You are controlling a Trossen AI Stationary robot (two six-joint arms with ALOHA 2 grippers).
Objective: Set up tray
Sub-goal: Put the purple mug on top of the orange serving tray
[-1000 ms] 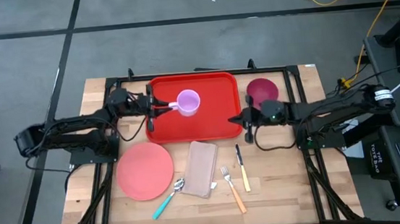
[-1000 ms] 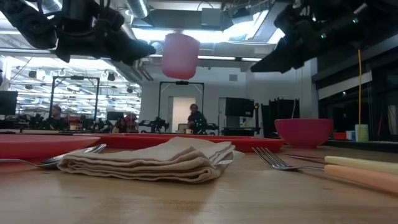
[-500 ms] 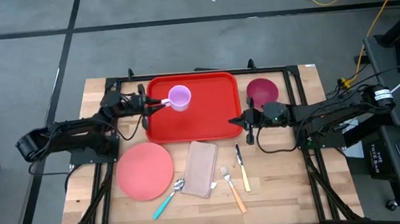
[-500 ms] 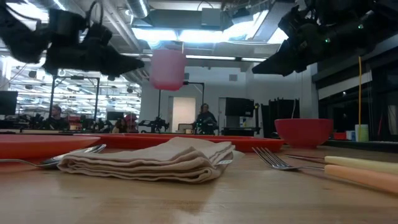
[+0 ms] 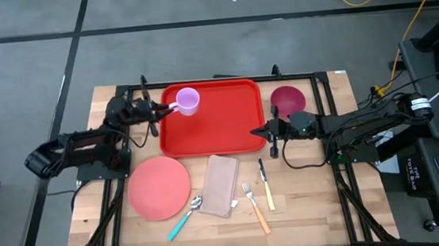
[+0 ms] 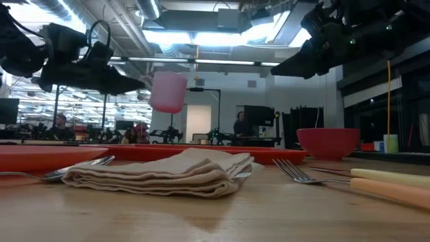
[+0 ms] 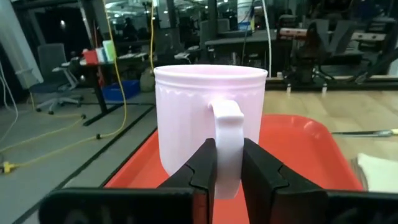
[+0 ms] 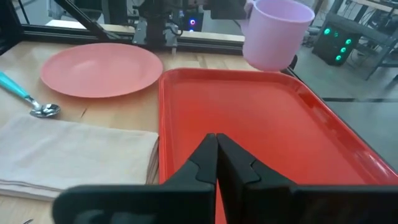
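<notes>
Progress: early, by my reading. The tray [image 5: 223,123] carries nothing on its red floor yet; the only item on its way is the pink mug [image 5: 188,100].
Tray position: flat on the far middle of the counter [image 5: 314,202], between the two arms, its long side running left to right.
Left end effector [image 5: 164,109]: clamped on the mug's handle; the left wrist view shows both fingers [image 7: 204,167] pressed against the handle loop, mug upright.
Mug relative to tray: held in the air over the tray's far left corner. The low view shows it well above the tray rim, not touching it.
Right end effector [image 5: 269,134]: fingers closed together and holding nothing, poised at the tray's near right corner, well above the rim as far as the right wrist view shows.
Still off the tray, near side: round pink plate [image 5: 159,187] at left, folded napkin [image 5: 222,185] in the middle, teal-handled spoon [image 5: 184,215] beside it, fork [image 5: 255,207] and knife [image 5: 265,184] to the right.
Still off the tray, far right: dark red bowl [image 5: 287,99], just beside the tray's right edge.
Left to do: set the mug down, then presumably bring over the plate, bowl, napkin and cutlery.
</notes>
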